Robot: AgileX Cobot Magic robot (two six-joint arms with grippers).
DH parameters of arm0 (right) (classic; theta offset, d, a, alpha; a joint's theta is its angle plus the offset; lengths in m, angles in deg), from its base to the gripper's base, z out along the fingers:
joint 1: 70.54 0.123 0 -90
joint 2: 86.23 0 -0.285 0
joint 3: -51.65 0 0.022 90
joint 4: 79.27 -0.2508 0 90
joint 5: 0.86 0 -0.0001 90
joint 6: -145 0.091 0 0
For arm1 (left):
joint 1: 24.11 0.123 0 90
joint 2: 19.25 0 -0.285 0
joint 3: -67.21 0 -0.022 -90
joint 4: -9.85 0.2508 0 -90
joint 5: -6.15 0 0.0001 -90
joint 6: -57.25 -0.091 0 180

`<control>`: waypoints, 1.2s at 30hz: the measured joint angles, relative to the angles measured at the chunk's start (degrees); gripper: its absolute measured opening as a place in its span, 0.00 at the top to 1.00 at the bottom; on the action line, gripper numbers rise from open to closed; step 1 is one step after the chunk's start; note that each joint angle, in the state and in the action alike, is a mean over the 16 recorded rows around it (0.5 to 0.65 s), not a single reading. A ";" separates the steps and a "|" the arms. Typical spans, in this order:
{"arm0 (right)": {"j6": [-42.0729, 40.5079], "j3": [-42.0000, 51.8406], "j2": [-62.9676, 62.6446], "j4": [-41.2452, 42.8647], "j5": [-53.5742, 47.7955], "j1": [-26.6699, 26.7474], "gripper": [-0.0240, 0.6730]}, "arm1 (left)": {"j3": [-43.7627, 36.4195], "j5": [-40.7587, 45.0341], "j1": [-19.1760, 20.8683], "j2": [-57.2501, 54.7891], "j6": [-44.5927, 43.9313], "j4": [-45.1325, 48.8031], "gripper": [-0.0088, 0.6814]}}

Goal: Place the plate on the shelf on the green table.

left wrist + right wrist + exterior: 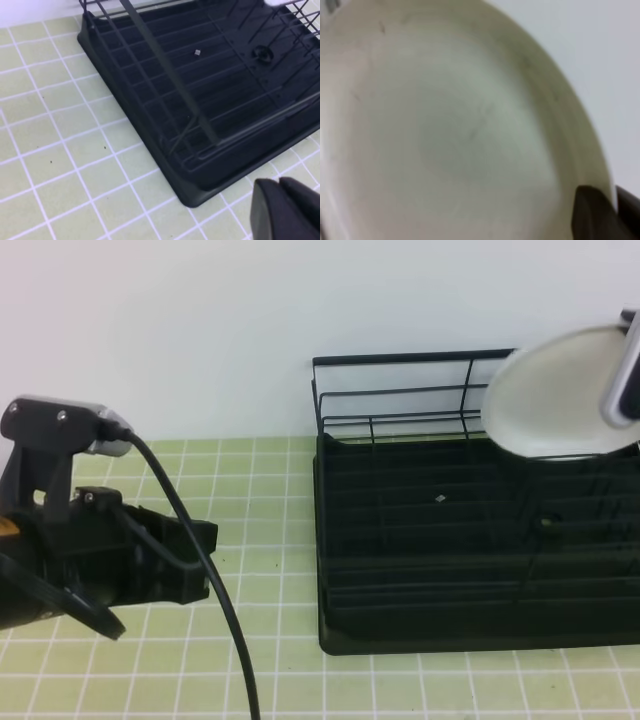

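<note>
The right gripper (615,212) is clamped on the rim of the plate (555,390), holding it tilted up on edge in the air over the far right corner of the rack (450,540) — likely so it can slide down between the wire dividers rather than lie flat on them. In the wrist view the plate fills nearly the whole frame, its face just in front of the dark fingertips at its edge. The left gripper (287,210) is closed on nothing, resting low over the green table (280,490) to the left of the rack — apparently parked clear of the drop.
</note>
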 joint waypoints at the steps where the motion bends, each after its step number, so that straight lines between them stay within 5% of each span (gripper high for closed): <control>1: 0.08 0.23 0.20 0.20 -0.02 0.00 0.97 | 0.00 -0.12 0.00 0.00 0.00 0.02 0.99; 8: -0.04 1.62 1.37 1.45 0.33 0.00 0.92 | 0.00 -0.60 0.00 0.00 -0.04 0.13 0.99; 23: -1.55 1.82 2.24 1.60 0.46 0.00 0.52 | 0.00 -0.08 0.00 0.00 -0.53 0.28 0.99; 36: -1.26 1.82 2.24 1.40 -1.07 0.00 0.41 | 0.00 1.11 0.00 0.00 -0.89 0.28 0.99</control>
